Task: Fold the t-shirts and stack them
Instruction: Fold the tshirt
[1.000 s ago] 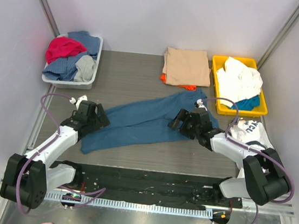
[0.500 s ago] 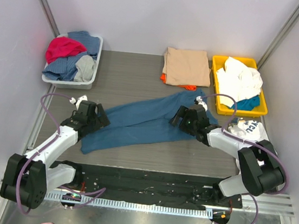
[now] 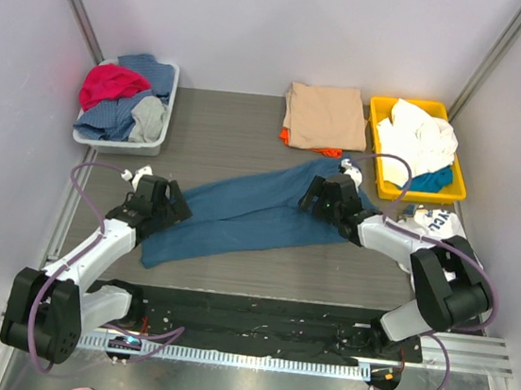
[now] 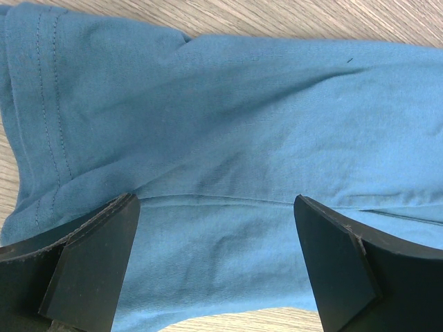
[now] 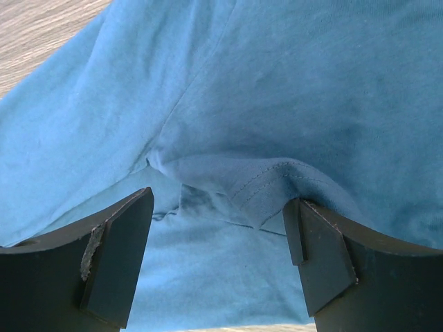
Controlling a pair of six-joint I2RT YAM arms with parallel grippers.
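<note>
I put this at mid-task: two shirts done, one in work. On the table (image 3: 240, 126), the big teal-blue t-shirt (image 3: 249, 211) is the piece I am handling. It lies as a long, rumpled band slanting across the middle, narrowed lengthwise at best and far from a neat rectangle. Well beyond its left end, the grey bin (image 3: 157, 144) holds a heap of loose clothes, and just beyond its right end the yellow bin (image 3: 410, 103) holds white and teal cloth, also unfolded. I cannot tell whether those are part of my job. Just behind the blue shirt's right half, the tan t-shirt (image 3: 325, 115) sits folded flat on top of the orange t-shirt (image 3: 326, 151), of which only a sliver of edge shows, so I judge those two folded and stacked. What is left, by my reckoning, is to fold the blue one down short and set it on that pile. The left gripper (image 3: 160, 204) is down over the blue shirt's left end, jaws spread wide with only flat cloth between them and nothing pinched. The right gripper (image 3: 322, 195) sits over its right end, jaws also well apart, straddling a raised hem fold without closing on it.
</note>
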